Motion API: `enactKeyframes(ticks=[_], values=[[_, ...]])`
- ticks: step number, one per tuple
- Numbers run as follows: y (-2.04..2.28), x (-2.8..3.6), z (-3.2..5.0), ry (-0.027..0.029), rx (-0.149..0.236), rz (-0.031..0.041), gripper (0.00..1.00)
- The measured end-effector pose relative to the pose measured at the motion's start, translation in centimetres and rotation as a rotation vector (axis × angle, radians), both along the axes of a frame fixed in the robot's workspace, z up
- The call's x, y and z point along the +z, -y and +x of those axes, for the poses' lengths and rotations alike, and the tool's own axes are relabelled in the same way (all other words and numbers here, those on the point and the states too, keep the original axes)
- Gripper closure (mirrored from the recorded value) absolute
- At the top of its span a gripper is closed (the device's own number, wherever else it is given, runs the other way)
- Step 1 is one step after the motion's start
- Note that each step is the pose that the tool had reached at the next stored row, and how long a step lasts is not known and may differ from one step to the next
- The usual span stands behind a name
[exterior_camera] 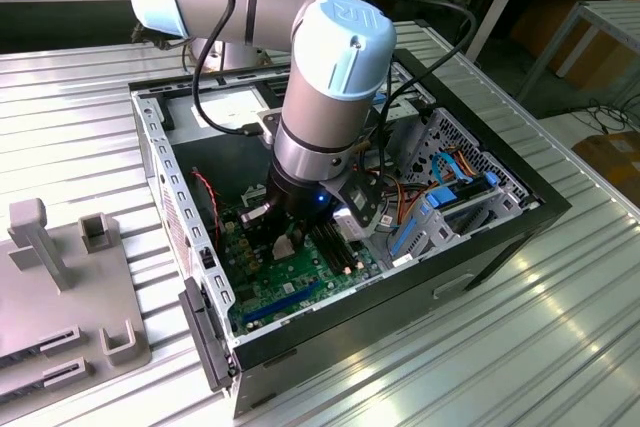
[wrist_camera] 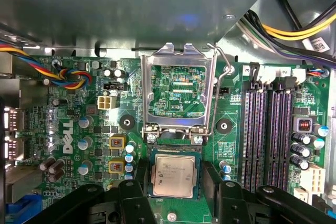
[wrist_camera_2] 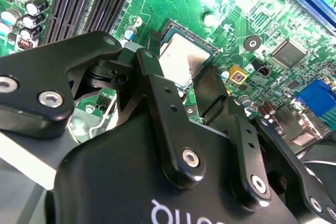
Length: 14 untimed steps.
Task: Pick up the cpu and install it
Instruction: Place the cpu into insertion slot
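One arm (exterior_camera: 320,77) reaches into an open computer case (exterior_camera: 420,312) that lies on its side on a ribbed metal table (exterior_camera: 500,357). In the exterior view we see its gripper (exterior_camera: 283,239) low over the green motherboard (exterior_camera: 300,287). On the exterior view's left, a grey fixture (exterior_camera: 60,277) with upright posts sits on the same table, apart from the case.

In the first wrist view we find the cpu (wrist_camera: 175,174) lying flat, silver top up, within the dark frame of the socket (wrist_camera: 176,149). The black fingers (wrist_camera: 137,195) stand one at each side of it, part open around two opposite edges. We therefore read the gripper as not clamped on the cpu while it sits in the socket. The socket's hinged plate (wrist_camera: 176,56) is swung up and open just beside the chip, with green board showing through its window. A thin wire lever (wrist_camera: 217,93) runs along one side of that plate. Long black memory slots (wrist_camera: 262,135) lie near the socket, and a twisted bundle of coloured wires (wrist_camera: 73,74) crosses the board on the socket's other side.

In the second wrist view we look past the gripper's black links onto the same chip, its metal top catching light between the two fingertips. A blue connector (wrist_camera_2: 315,95) shows farther off on the board.
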State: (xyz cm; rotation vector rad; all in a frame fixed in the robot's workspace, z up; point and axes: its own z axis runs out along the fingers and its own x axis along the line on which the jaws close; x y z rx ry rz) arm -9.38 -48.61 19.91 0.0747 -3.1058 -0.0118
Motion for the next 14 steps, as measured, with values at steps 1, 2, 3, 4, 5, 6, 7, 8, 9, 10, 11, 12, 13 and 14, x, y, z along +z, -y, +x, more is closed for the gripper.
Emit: enactKeyframes(ticks=[1, 2, 3, 4, 5, 6, 7, 8, 9, 10, 11, 12, 13, 14], values=[[0.00, 0.00, 0.00, 0.0000, 0.002, -0.0001, 0.47], [0.00, 0.00, 0.00, 0.0000, 0.004, -0.0003, 0.47], [0.00, 0.00, 0.01, 0.0000, 0.008, -0.0010, 0.47], [0.00, 0.00, 0.00, 0.0000, 0.012, -0.0011, 0.47], [0.00, 0.00, 0.00, 0.0000, 0.014, -0.0012, 0.47], [0.00, 0.00, 0.00, 0.0000, 0.015, -0.0012, 0.47], [0.00, 0.00, 0.00, -0.0001, 0.016, -0.0012, 0.47], [0.00, 0.00, 0.00, -0.0001, 0.015, -0.0012, 0.47], [0.00, 0.00, -0.01, 0.0000, 0.016, -0.0012, 0.47], [0.00, 0.00, -0.02, 0.0000, 0.016, -0.0012, 0.47], [0.00, 0.00, -0.04, 0.0000, 0.016, -0.0011, 0.47], [0.00, 0.00, -0.06, 0.0000, 0.016, -0.0012, 0.47], [0.00, 0.00, -0.09, 0.0000, 0.017, -0.0012, 0.47], [0.00, 0.00, -0.11, 0.0000, 0.017, -0.0011, 0.47]])
